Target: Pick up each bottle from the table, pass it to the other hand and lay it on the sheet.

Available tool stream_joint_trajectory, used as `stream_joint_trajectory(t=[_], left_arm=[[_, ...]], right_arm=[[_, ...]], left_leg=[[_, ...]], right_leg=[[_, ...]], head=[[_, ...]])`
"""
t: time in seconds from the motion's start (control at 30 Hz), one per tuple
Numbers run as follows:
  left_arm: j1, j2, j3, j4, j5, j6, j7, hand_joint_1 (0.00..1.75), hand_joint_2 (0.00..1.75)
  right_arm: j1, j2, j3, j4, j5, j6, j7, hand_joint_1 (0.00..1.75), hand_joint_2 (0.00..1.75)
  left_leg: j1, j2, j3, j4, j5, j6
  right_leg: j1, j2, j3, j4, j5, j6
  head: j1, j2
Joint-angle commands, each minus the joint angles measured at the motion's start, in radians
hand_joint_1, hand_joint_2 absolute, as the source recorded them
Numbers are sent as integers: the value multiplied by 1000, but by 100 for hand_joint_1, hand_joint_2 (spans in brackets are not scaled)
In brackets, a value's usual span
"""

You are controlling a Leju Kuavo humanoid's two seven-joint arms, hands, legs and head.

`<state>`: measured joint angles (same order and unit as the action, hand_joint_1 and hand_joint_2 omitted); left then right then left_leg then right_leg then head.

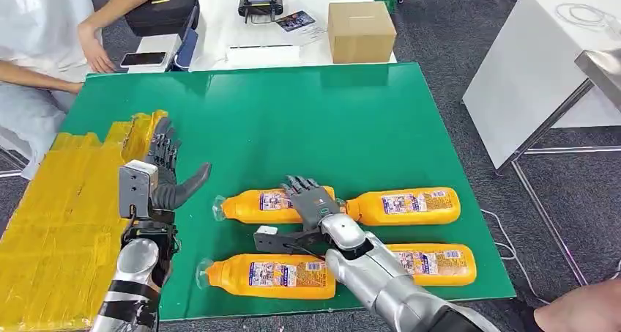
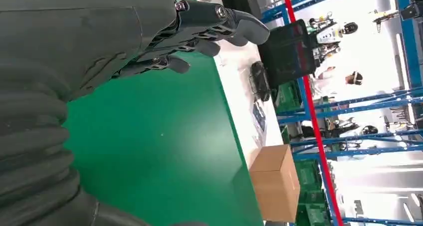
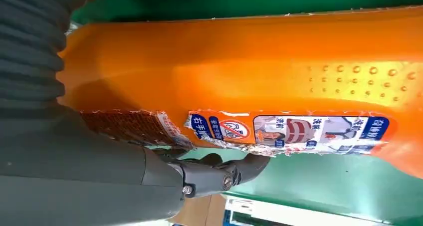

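While right hand [image 1: 311, 202] is open over orange bottle [image 1: 253, 207], left hand [image 1: 165, 172] empty

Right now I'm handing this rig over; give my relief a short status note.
Right hand lies over the far-left bottle, fingers open, bottle not lifted off the green mat.
Left hand is open, empty, raised near the edge of the yellow sheet.
Four orange bottles all lie on the mat: far-left, far-right, near-left, near-right.
Done: nothing on the sheet yet.
Left: lift this bottle, pass it to the left hand, lay it on the sheet, then likewise the other three.
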<state>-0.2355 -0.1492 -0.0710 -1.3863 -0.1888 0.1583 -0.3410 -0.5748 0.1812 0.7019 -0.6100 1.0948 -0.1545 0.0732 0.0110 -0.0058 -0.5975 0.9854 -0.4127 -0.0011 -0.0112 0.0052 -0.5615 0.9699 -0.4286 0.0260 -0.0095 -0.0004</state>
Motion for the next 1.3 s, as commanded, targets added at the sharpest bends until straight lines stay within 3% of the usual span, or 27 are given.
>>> stream_joint_trajectory(t=[0.03, 0.37, 0.47, 0.57, 0.6, 0.8, 0.83, 1.3], left_arm=[[-48, 1, -8, 69, -3, -1, 6, 0, 175], [-48, 1, -8, 69, -3, -1, 6, 0, 175], [-50, -1, -10, 72, -3, -1, 7, 0, 175], [-53, -1, -13, 80, -4, -2, 8, 0, 175], [-53, -2, -14, 80, -4, -2, 8, 0, 175], [-50, 0, -22, 71, -2, -6, 7, 0, 175], [-51, 0, -22, 72, 1, -10, 10, 0, 175], [-52, 0, -23, 73, 1, -15, 10, 0, 175]], right_arm=[[-47, -13, 38, 80, -1, 10, 2, 2, 175], [-47, -13, 38, 80, -1, 10, 2, 2, 175], [-50, -13, 38, 88, -1, 14, 0, 16, 175], [-58, -8, 41, 116, 1, 26, 5, 110, 175], [-57, -10, 41, 118, 1, 27, 5, 129, 175], [-67, -5, 48, 154, 12, 27, 10, 157, 175], [-69, -4, 49, 157, 15, 30, 16, 175, 175], [-67, -4, 33, 142, 17, 6, 16, 175, 175]], left_leg=[[0, -2, 3, 0, -1, 0], [0, -1, 2, 0, 0, 0], [0, -2, 4, 0, -2, 0], [0, -1, 2, 0, 0, 0], [0, -2, 3, 0, -1, 0], [0, -2, 4, 0, -1, 0], [0, -2, 3, -1, 0, 0], [0, -2, 3, -1, -1, 0]], right_leg=[[0, -2, 4, -1, -1, -1], [0, -2, 2, -1, -1, 0], [1, -3, 6, -1, -2, -1], [0, -2, 3, 0, -1, 0], [1, -3, 5, -1, -2, -1], [1, -3, 5, -1, -2, -1], [0, -2, 4, -1, -1, 0], [0, -2, 4, -1, -1, -1]], head=[[0, 0], [0, 0], [0, 0], [0, 0], [0, 0], [0, 0], [0, 0], [0, 0]])
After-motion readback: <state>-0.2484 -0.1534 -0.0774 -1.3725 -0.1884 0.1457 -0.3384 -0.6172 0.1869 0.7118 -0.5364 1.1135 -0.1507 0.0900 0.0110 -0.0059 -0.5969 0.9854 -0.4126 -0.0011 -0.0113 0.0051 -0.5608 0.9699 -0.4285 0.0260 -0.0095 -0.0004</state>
